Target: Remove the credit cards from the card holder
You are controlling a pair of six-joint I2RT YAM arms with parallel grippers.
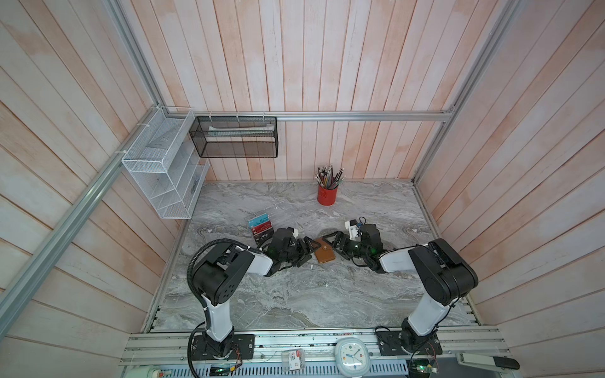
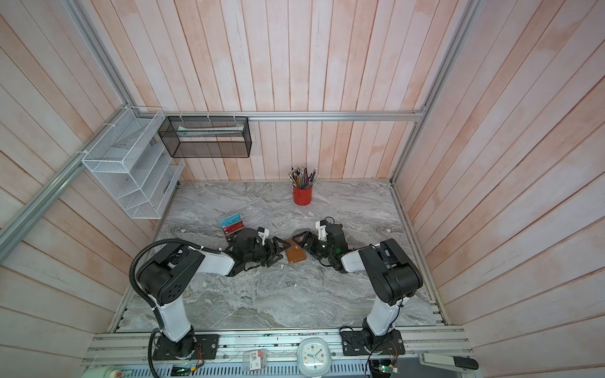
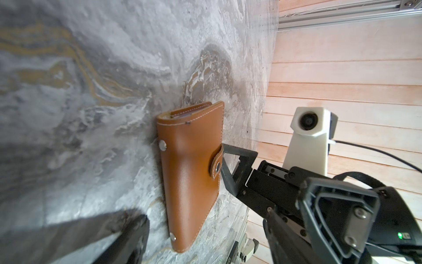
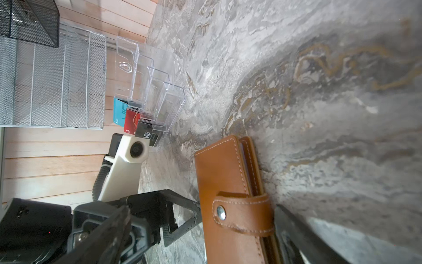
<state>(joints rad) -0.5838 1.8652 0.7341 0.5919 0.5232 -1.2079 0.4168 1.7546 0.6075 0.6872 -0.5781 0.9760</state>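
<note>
Probably light, pliant: leather card holder (image 1: 324,251) lies snapped shut between left gripper (image 1: 307,251) and right gripper (image 1: 337,245), both spread; strap (image 4: 242,214) offers hold.

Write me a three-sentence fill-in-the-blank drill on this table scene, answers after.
1. The card holder lies ____ the left gripper and the right gripper.
2. Its strap is snapped ____.
3. The cup holding the pencils is coloured ____.
Missing words: between; shut; red.
</note>
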